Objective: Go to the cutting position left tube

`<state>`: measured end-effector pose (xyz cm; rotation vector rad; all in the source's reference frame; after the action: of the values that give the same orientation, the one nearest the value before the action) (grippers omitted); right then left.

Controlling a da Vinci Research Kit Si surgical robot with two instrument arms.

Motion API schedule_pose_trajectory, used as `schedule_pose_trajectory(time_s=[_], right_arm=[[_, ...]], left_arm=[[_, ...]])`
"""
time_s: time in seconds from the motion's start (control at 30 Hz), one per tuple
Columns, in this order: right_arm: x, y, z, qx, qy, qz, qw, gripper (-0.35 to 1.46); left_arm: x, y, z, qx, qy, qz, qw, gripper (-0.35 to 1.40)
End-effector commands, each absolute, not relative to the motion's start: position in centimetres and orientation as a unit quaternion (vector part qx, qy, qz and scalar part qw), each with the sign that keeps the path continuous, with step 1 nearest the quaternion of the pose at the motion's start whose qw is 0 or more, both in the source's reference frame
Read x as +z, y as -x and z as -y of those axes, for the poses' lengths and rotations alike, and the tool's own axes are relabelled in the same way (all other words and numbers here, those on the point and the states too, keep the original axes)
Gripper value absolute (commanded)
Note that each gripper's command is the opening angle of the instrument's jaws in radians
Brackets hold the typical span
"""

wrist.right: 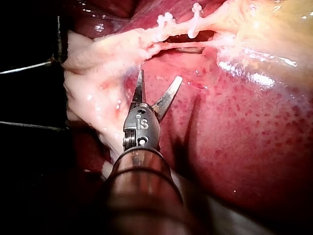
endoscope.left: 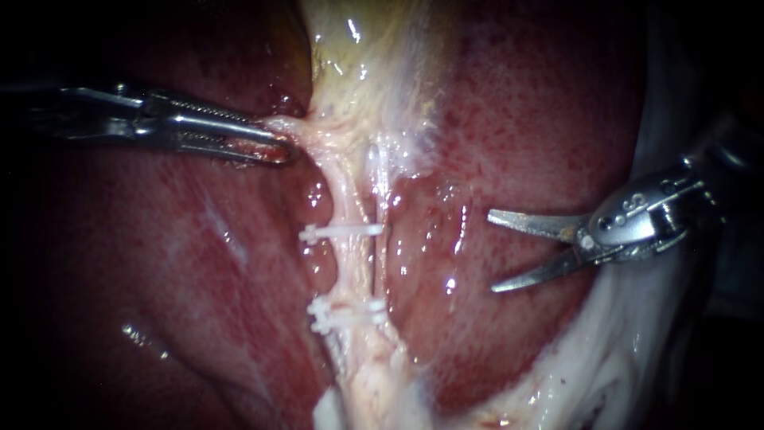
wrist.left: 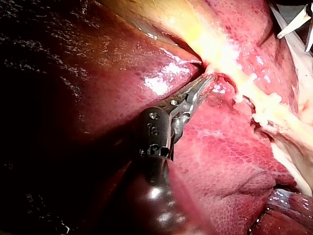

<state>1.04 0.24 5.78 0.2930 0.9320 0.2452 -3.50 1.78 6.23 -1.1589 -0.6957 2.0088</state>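
Two pale tubes run down the middle between the liver lobes: the left tube [endoscope.left: 344, 199] and a thinner right tube [endoscope.left: 380, 179]. White clips cross the left tube, an upper clip [endoscope.left: 341, 232] and two lower clips close together. My left instrument [endoscope.left: 274, 142] is shut on pale tissue at the gallbladder's [endoscope.left: 358, 64] narrow end, left of the tubes; the left wrist view shows the same hold [wrist.left: 205, 81]. My right instrument [endoscope.left: 492, 251] has two open blades and hovers over the liver, well right of the tubes, level with the gap between the clips. Its blades [wrist.right: 159, 77] point toward the clips [wrist.right: 164, 22].
Dark red liver [endoscope.left: 159, 279] lies left of the tubes and more liver [endoscope.left: 525, 111] on the right. Pale white tissue [endoscope.left: 629, 350] drapes along the lower right under my right instrument's shaft. The liver surface is wet and glistening.
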Motion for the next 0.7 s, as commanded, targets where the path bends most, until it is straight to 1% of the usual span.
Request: schedule_pose_trajectory(time_s=[0.03,0.17,0.33,0.43,0.53,0.6,0.7], right_arm=[[5.78,-1.04,-0.24,0.117,-0.141,-0.447,0.876,1.43],[5.79,-1.05,-0.24,0.115,-0.145,-0.448,0.875,1.43],[5.79,-1.07,-0.24,0.113,-0.148,-0.449,0.874,1.43],[5.79,-1.09,-0.24,0.110,-0.155,-0.451,0.872,1.42],[5.78,-1.14,-0.24,0.104,-0.166,-0.454,0.869,1.42],[5.78,-1.21,-0.23,0.094,-0.175,-0.462,0.864,1.40],[5.79,-1.35,-0.21,0.101,-0.198,-0.463,0.858,1.40]], left_arm=[[6.20,3.48,-1.78,0.776,0.448,0.270,0.352,-0.35],[5.99,3.34,-1.81,0.774,0.448,0.276,0.351,-0.35],[5.65,3.05,-1.93,0.767,0.454,0.269,0.365,-0.35],[5.55,2.95,-1.96,0.765,0.458,0.264,0.367,-0.35],[5.56,2.95,-1.94,0.766,0.457,0.264,0.368,-0.35],[5.56,2.97,-1.94,0.766,0.457,0.263,0.368,-0.35],[5.56,2.98,-1.94,0.766,0.457,0.263,0.368,-0.35]])
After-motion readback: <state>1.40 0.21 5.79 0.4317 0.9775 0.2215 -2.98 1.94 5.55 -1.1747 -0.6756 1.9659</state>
